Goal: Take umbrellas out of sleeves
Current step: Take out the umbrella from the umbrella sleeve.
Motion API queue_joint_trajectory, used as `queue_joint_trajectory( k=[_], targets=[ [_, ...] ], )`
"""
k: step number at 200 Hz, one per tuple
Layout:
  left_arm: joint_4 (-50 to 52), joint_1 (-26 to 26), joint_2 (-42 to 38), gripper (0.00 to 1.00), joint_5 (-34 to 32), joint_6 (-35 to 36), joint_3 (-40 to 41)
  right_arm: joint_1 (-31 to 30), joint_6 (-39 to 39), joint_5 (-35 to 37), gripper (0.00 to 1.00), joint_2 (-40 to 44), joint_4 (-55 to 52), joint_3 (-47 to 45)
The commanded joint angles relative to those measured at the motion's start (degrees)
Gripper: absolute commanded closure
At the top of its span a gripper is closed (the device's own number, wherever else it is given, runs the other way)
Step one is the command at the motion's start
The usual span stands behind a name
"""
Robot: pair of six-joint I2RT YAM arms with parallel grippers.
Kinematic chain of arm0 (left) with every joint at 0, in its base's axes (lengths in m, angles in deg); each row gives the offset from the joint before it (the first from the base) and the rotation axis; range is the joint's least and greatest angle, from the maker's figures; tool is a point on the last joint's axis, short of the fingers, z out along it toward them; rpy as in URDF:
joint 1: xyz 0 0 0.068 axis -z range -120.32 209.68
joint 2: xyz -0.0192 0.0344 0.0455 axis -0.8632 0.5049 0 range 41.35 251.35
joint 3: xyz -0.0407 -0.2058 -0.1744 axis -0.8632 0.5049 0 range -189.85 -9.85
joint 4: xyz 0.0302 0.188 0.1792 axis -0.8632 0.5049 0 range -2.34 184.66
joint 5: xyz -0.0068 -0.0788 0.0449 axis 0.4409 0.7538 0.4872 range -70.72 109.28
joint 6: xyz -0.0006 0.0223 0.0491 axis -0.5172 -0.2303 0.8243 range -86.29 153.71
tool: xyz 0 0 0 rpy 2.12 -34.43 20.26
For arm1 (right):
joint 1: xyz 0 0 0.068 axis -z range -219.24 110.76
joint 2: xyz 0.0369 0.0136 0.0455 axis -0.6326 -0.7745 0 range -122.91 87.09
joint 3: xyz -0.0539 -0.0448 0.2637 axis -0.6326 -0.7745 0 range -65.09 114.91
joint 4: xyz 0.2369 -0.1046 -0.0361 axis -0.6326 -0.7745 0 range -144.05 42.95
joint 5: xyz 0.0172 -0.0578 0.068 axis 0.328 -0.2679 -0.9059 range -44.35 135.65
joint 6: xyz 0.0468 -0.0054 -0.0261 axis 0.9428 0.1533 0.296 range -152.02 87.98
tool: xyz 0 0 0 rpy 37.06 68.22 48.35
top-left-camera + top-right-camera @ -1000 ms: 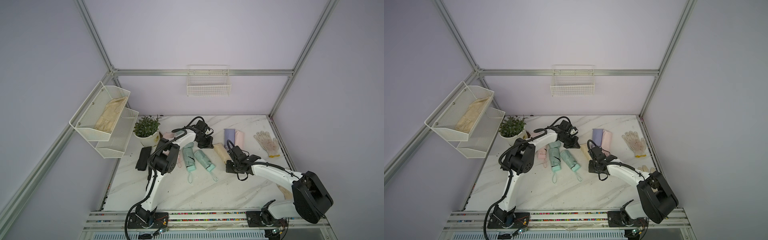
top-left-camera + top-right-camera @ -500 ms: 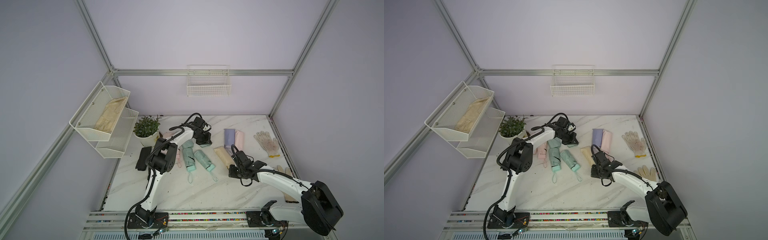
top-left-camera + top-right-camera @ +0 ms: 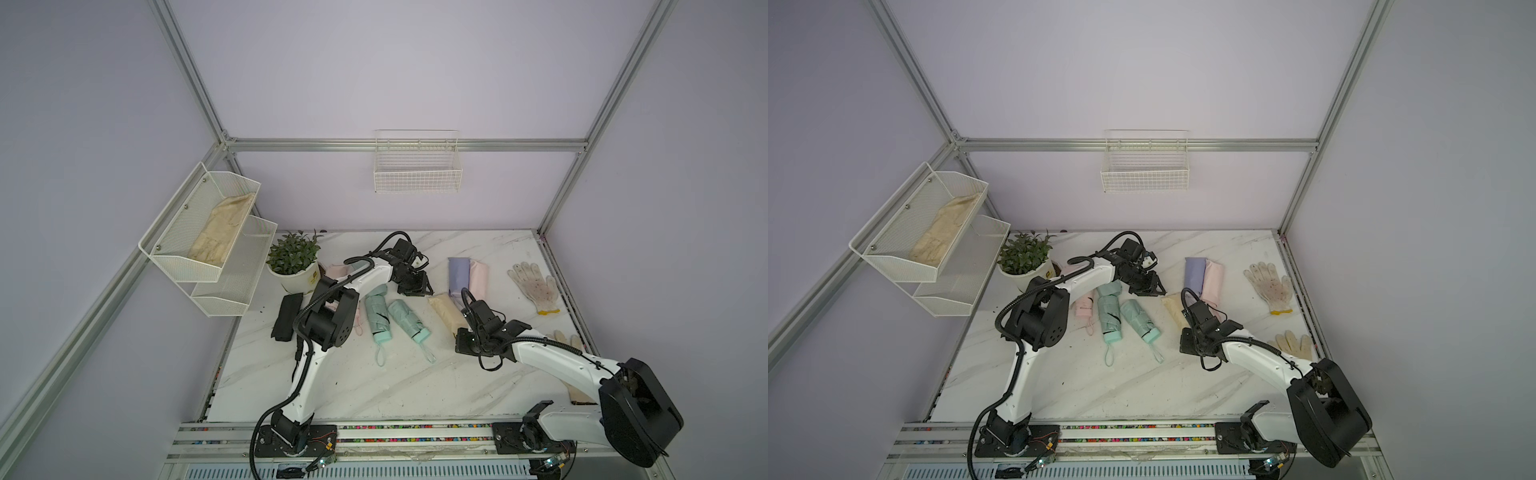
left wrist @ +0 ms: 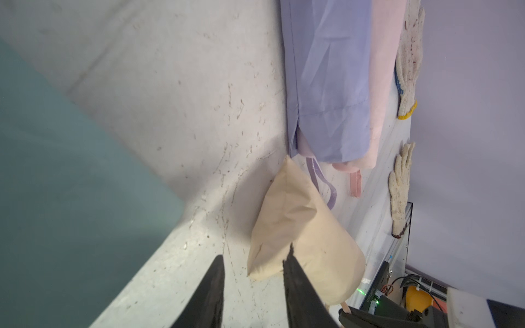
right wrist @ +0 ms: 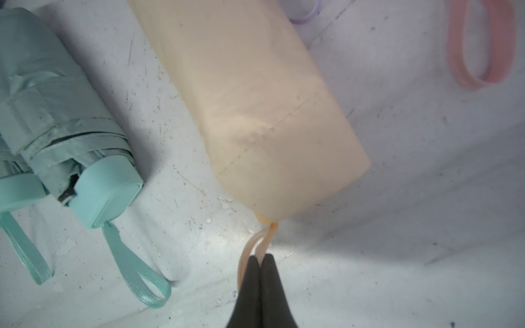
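On the near side of the yellow sleeve (image 3: 445, 311), the right gripper (image 5: 260, 257) is clenched. Its two black fingers (image 5: 272, 284) press together on the thin wrist loop (image 5: 255, 241) that comes out of the sleeve's open end. The yellow umbrella (image 5: 262, 219) is inside this sleeve, and only a small bit of its cap shows at the opening. The sleeve's near end is held up off the marble table (image 3: 374, 386) by its loop, full and rounded. Beside the yellow sleeve, on the left arm's side, two mint umbrellas (image 3: 409, 320) lie bare on the table, near it but apart, with their loops pointing to the near edge. Further on that same side a pink umbrella (image 3: 1084, 305) lies partly under the left arm. At the far, closed end of the yellow sleeve we find the left gripper (image 4: 254, 252), released, with its jaws standing apart. One finger (image 4: 298, 284) is in front of the sleeve's corner, but we cannot tell if it touches the fabric. Just behind the yellow sleeve lie the lavender sleeve (image 3: 458, 274) and the pink sleeve (image 3: 478, 278), touching side by side and both filled. Their loops lie on the table toward the yellow sleeve. Well apart from the yellow sleeve, on the right arm's side, lies a white knit glove (image 3: 534, 286). Far behind, on the left arm's side, stands a plant pot (image 3: 295, 266).
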Motion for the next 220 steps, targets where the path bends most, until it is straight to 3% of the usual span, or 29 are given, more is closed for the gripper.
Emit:
queue_joint_trajectory(
  k=[1,40,79,132,220],
  targets=[
    [-4.1,0.0,-4.1,0.66,4.73,-2.27,2.81,-0.34,0.07,-0.06,1.0,-0.67,1.05,1.47],
    [-6.84,0.12,-4.02,0.71,6.33,-4.31,3.97,-0.33,0.07,0.16,1.0,-0.58,0.86,1.71],
    [-7.22,0.18,-3.99,1.0,6.12,-4.34,3.64,-0.35,0.08,0.46,1.0,-0.41,0.39,1.79],
    [-6.34,-0.24,-4.38,1.0,5.05,-3.09,2.63,-0.39,0.04,0.46,1.0,0.21,0.28,1.33],
    [0.84,-3.43,-0.07,1.0,1.33,-0.56,-9.75,-0.31,0.78,-0.07,1.0,2.94,-0.69,-0.02]
  ],
)
